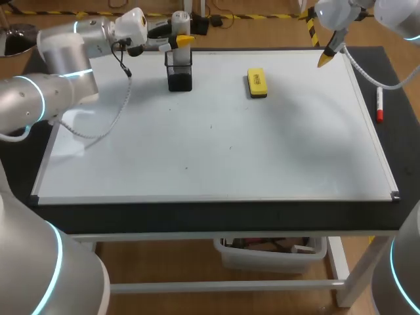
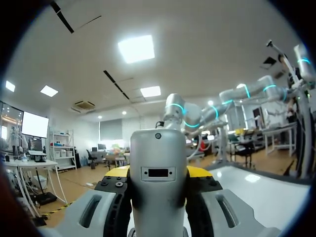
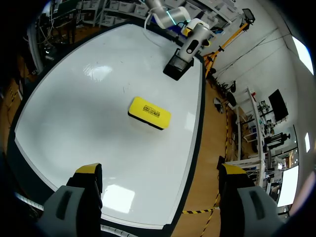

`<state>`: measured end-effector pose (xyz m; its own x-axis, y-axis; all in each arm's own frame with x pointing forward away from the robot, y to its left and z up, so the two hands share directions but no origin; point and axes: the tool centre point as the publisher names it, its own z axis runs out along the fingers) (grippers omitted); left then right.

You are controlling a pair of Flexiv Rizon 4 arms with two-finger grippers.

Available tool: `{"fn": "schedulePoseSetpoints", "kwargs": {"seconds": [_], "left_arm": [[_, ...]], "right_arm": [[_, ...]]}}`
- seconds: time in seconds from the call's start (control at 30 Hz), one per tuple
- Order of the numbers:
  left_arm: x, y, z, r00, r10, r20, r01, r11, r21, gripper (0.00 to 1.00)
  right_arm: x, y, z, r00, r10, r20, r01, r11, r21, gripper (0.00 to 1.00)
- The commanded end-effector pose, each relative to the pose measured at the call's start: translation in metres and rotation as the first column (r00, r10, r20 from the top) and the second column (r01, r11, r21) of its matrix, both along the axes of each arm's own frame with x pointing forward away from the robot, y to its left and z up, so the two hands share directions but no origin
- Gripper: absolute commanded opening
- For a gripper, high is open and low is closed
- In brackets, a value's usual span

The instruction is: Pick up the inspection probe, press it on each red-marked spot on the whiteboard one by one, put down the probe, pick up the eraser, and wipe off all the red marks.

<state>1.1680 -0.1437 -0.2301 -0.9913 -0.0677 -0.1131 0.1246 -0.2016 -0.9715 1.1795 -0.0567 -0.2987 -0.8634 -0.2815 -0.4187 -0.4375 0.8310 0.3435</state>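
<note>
The inspection probe, a silver-grey cylinder, is gripped in the left hand, which is clenched on it from two sides; in the left wrist view the probe's body fills the gap between the yellow-tipped fingers. Probe and hand hang at the far edge of the whiteboard, directly over a black holder that stands upright on the board. The probe's lower end reaches inside the holder's rim.

The yellow eraser lies flat on the whiteboard, a little to the right of the holder and apart from it. In the right wrist view it sits ahead of the right hand, with the holder and probe beyond it.

The right hand is released, its two fingers spread wide with nothing between them, and it hovers over the board's far right corner. The whiteboard covers most of the table. A red marker lies on the dark table surface just beside the board's right edge.
</note>
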Motion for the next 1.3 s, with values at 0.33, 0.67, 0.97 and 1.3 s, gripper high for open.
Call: {"fn": "schedulePoseSetpoints", "kwargs": {"seconds": [0.33, 0.67, 0.97, 1.3], "left_arm": [[0.011, 0.004, -0.03, 0.992, -0.125, 0.032, 0.126, 0.992, -0.015, 0.0], [0.018, 0.006, -0.044, 0.991, -0.13, 0.02, 0.13, 0.991, -0.025, 0.0], [0.019, 0.005, -0.052, 0.989, -0.144, 0.013, 0.144, 0.989, -0.036, 0.27], [0.01, 0.014, -0.04, 0.994, -0.106, 0.03, 0.106, 0.994, 0.009, 1.0]], "right_arm": [[0.001, 0.0, 0.001, 1.0, 0.002, -0.003, -0.002, 1.0, -0.005, 1.0], [0.001, 0.0, 0.001, 1.0, 0.002, -0.003, -0.002, 1.0, -0.005, 1.0], [0.001, 0.0, 0.001, 1.0, 0.002, -0.003, -0.002, 1.0, -0.005, 1.0], [0.001, 0.0, 0.001, 1.0, 0.002, -0.003, -0.002, 1.0, -0.005, 1.0]]}}
